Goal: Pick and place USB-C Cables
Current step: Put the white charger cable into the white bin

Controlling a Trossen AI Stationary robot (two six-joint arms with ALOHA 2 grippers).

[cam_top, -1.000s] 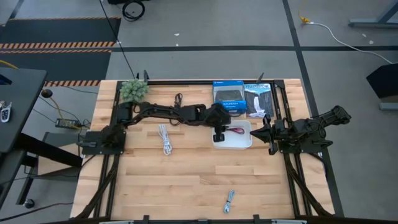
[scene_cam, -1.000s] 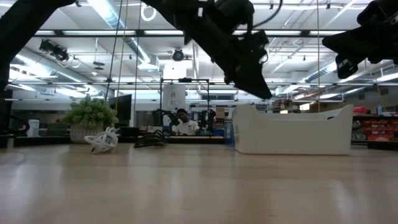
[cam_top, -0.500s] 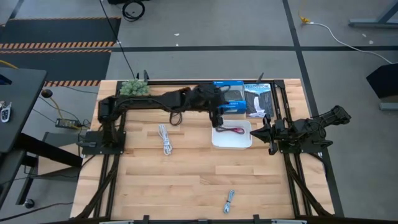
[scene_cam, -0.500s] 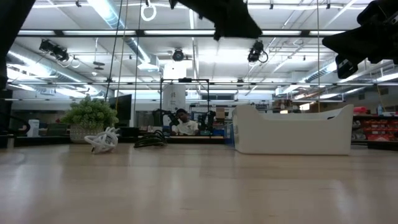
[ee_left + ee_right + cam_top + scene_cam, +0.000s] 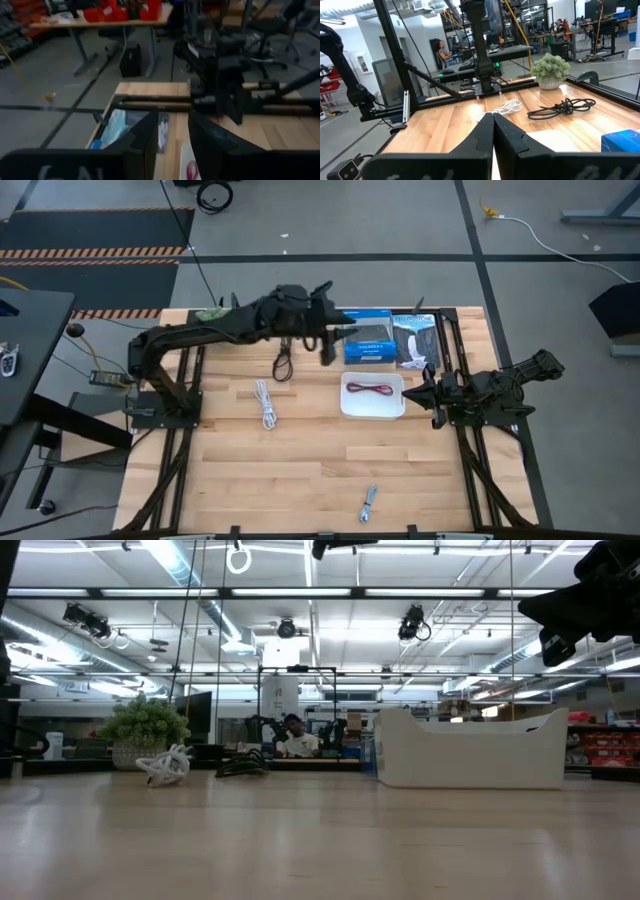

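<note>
From above, the red cable (image 5: 379, 389) lies in the white tray (image 5: 373, 410), while the white cable (image 5: 265, 402) sits on bare wood mid-table, the black cable (image 5: 284, 364) near the far edge, and the grey-silver cable (image 5: 369, 503) alone near the front edge. The left gripper (image 5: 328, 348) hangs high between the black cable and the blue box (image 5: 367, 339); the right gripper (image 5: 416, 394) waits beside the tray. At table level, the white cable (image 5: 166, 766) and black cable (image 5: 241, 766) lie left of the tray (image 5: 470, 752), beside the green clump (image 5: 145, 720). The left wrist view shows its fingers (image 5: 145, 141) slightly parted and holding nothing. The right wrist view shows its fingers (image 5: 482, 140) pressed together, empty. The likely trouble is the black cable: its loose, splayed loops could slip a narrow pinch, or trail out and snag the tray rim during the carry.
</note>
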